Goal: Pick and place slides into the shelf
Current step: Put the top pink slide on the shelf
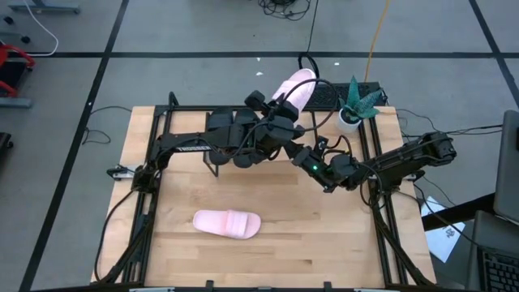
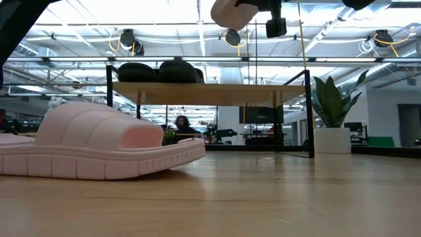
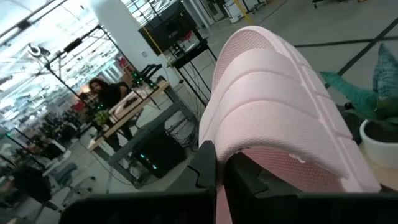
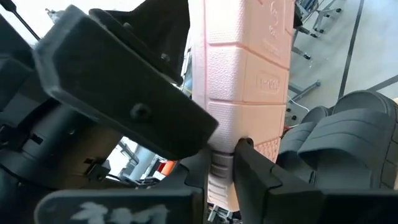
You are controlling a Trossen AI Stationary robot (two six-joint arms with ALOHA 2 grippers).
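One pale pink slide (image 1: 297, 88) is held up in the air above the far middle of the table; in the low view it shows at the top (image 2: 231, 10). My left gripper (image 3: 221, 182) and my right gripper (image 4: 224, 167) are both shut on it. The second pink slide (image 1: 227, 223) lies sole-down on the near part of the table. Two black slides (image 2: 158, 71) rest on the shelf's top board (image 2: 217, 92). In the high view, my arms hide most of the shelf. My left gripper pinches the edge of the pink slide's strap between its two fingers. The strap (image 3: 273, 93) arches away beyond the fingers. The slide is lifted clear, its free end toward the table's far edge. My right gripper pinches the same slide by the ribbed side of its sole (image 4: 219, 163) at one end, close beside the left gripper (image 4: 124, 93). It comes from the table's right. The textured underside (image 4: 242, 68) runs away from the fingers, clear of the table.
A potted plant in a white pot (image 1: 354, 107) stands at the far right of the table, next to the shelf's right legs (image 2: 308, 112). A black frame rims the tabletop (image 1: 381, 227). Bare wood lies around the near slide. A person sits in the room beyond (image 2: 179, 124).
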